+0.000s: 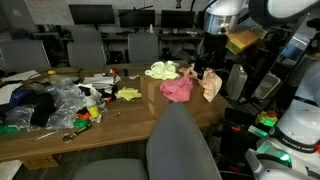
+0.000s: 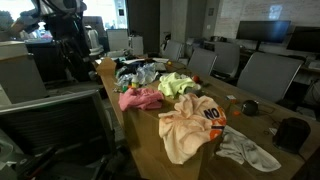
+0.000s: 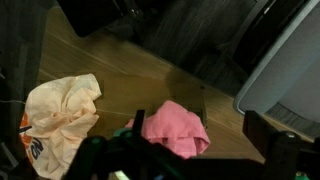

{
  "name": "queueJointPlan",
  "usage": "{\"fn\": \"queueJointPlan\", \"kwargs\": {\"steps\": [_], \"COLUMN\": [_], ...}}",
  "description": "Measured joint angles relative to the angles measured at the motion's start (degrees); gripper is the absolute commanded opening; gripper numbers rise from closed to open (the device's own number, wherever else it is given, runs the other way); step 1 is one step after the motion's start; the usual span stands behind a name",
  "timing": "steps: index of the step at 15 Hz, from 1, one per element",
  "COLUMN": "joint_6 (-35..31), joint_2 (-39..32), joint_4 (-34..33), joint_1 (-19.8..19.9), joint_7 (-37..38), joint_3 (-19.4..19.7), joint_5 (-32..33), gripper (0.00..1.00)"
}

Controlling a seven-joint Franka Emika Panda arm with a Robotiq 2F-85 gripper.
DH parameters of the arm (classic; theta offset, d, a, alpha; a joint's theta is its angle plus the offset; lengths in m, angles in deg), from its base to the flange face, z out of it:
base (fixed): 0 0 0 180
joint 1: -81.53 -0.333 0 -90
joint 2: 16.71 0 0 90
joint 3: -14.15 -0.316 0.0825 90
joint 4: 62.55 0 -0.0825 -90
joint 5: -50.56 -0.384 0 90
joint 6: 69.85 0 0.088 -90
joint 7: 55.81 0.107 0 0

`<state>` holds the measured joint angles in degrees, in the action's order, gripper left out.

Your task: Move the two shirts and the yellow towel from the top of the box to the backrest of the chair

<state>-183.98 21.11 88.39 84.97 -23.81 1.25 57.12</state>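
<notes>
A pink shirt lies on the cardboard box on the wooden table, with a yellow-green cloth behind it and a peach shirt beside it. All three show in both exterior views: pink, yellow-green, peach. In the wrist view my gripper is open and empty, hovering above the pink shirt. The peach shirt lies to the left. In an exterior view the gripper hangs above the box's right end.
A grey chair backrest stands at the table's near edge and shows in the wrist view. Clutter of bags and small items covers the table's left. A white cloth lies near the peach shirt. Office chairs surround the table.
</notes>
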Motion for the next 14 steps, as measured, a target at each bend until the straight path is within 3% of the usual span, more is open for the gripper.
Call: {"fn": "queueJointPlan", "kwargs": {"steps": [7,14], "joint_6": [-7.3,-19.8], "joint_2": [-2.9,-11.8], "joint_4": [-0.4,-2.7], "joint_1": [6.2,6.6], "joint_7": [-0.4,-0.6], "joint_3": [8.5,9.2], "joint_5": [0.0,-0.5], "gripper": [1.0,1.0]}}
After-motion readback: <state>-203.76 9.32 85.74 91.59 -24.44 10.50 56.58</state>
